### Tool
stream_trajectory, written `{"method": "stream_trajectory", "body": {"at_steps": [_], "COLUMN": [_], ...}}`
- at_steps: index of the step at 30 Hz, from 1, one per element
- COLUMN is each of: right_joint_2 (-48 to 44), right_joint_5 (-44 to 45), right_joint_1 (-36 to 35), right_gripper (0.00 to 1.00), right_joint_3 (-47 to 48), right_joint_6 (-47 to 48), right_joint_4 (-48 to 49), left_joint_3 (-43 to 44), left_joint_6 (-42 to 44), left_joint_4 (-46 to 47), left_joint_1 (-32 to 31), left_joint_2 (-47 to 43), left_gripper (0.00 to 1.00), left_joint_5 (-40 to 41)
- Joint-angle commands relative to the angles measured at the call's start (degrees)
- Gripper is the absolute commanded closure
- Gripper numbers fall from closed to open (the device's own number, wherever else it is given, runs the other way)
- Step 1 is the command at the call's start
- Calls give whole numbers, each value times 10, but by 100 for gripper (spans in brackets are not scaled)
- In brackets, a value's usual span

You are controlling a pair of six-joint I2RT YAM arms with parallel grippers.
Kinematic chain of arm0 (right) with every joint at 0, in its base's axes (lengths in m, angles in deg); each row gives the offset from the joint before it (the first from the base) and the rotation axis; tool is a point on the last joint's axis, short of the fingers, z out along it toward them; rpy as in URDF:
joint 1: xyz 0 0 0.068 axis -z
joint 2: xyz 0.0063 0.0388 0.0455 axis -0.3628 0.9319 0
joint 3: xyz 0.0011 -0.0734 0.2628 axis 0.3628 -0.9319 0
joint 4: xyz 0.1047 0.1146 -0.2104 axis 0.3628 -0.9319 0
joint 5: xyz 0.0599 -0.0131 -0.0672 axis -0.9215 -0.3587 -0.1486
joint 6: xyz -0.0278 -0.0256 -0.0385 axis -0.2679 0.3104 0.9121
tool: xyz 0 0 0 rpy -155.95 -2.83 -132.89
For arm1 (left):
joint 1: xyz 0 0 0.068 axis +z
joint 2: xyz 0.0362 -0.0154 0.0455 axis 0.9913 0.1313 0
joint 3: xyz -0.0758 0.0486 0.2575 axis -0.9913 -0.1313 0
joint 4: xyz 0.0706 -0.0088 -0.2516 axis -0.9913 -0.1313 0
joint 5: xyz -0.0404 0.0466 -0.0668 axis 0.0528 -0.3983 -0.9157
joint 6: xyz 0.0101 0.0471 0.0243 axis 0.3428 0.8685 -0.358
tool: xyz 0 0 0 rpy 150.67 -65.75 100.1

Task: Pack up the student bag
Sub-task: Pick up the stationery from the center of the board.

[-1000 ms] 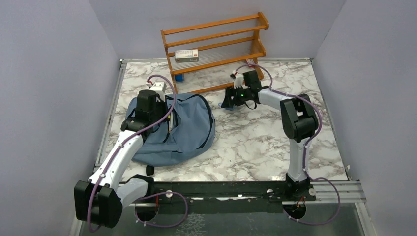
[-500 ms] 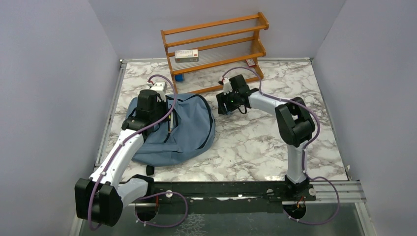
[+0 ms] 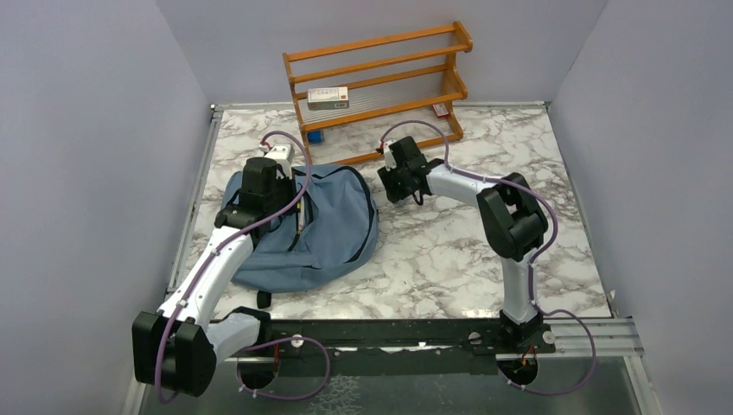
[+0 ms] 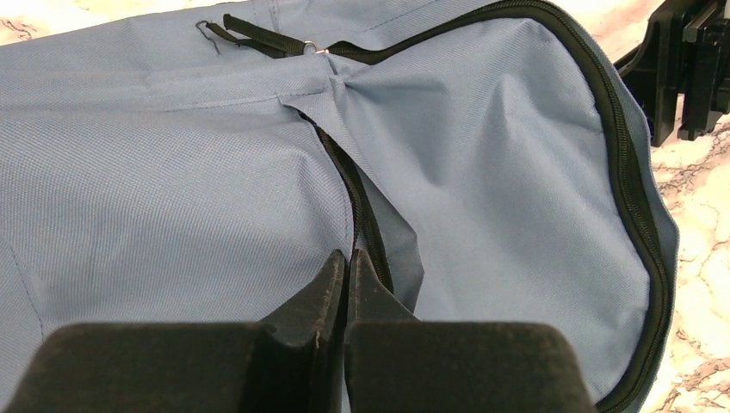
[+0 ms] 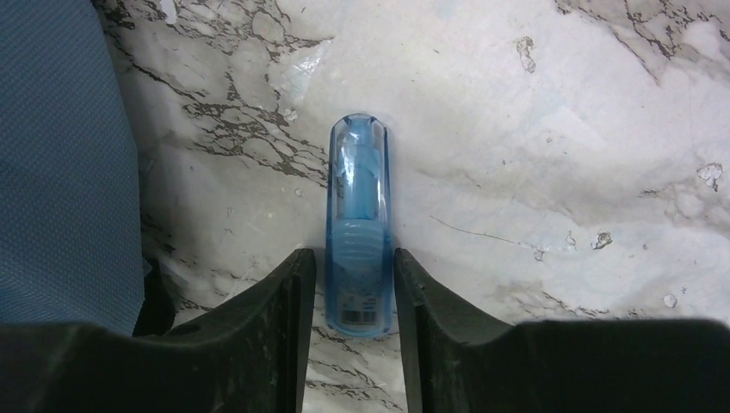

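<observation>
The student bag, dusty-blue with black zipper trim, lies left of centre on the marble table. My left gripper rests on its top. Seen from the left wrist, the left gripper is shut, its tips pinching the bag at the zipper edge. My right gripper hovers just right of the bag. From the right wrist, the right gripper is open, its fingers straddling a translucent blue case that lies on the marble. Slim gaps show on both sides of the case.
A wooden rack stands at the back with a small box on its shelf. A blue item and a red item sit at its foot. Grey walls close in left and right. The bag's edge is beside the case.
My right arm has swung left toward the bag and its jaws have narrowed around the blue case. The left arm and the bag have not moved.
</observation>
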Motion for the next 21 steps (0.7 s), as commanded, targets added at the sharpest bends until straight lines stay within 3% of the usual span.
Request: {"method": "stream_trajectory", "body": {"at_steps": [1, 11, 17, 21], "right_joint_2": [34, -25, -116, -195], "right_joint_5": [55, 60, 74, 20], "right_joint_1": [-1, -1, -1, -1], "right_gripper": [63, 76, 79, 80], "right_joint_3": [-38, -63, -61, -60], "right_joint_6": [-3, -55, -63, -73], "right_joint_4": [-76, -53, -50, -27], "left_joint_3": [13, 12, 8, 5], "left_joint_6": [-12, -14, -12, -13], "left_joint_4": [43, 44, 44, 44], "left_joint_1": [-4, -4, -4, -4], "left_joint_2": [2, -1, -4, -7], "left_gripper": [100, 100, 100, 100], "left_joint_5": [-38, -33, -30, -30]}}
